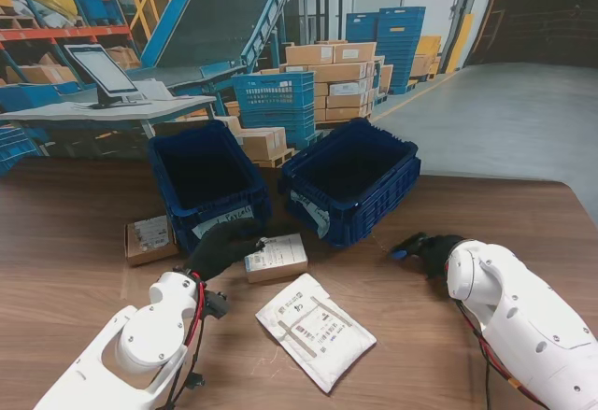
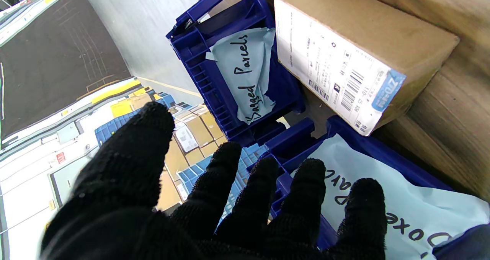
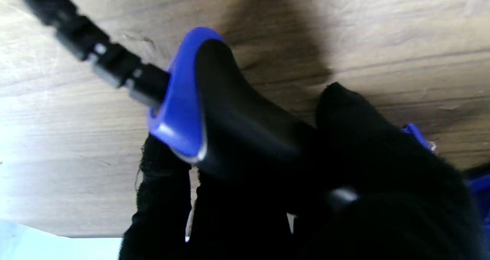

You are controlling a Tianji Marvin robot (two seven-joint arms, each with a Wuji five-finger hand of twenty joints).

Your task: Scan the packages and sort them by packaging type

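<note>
My left hand [image 1: 220, 245], in a black glove, hovers with fingers [image 2: 229, 183] spread just left of a small cardboard box [image 1: 277, 257] with a white label [image 2: 337, 76]; it holds nothing. My right hand [image 1: 432, 249] is shut on a black and blue barcode scanner [image 3: 214, 110], low over the table on the right. A white bagged parcel [image 1: 314, 329] lies flat nearer to me, between the arms. Two blue crates stand behind: the left crate [image 1: 206, 182] labelled for boxed parcels [image 2: 402, 214], the right crate [image 1: 353, 178] labelled "Bagged Parcels" [image 2: 245, 72].
Another small cardboard box [image 1: 149, 238] lies at the left of the left crate. The wooden table [image 1: 75, 298] runs to an edge at the far right. Behind it stands a warehouse backdrop with a monitor [image 1: 101, 72].
</note>
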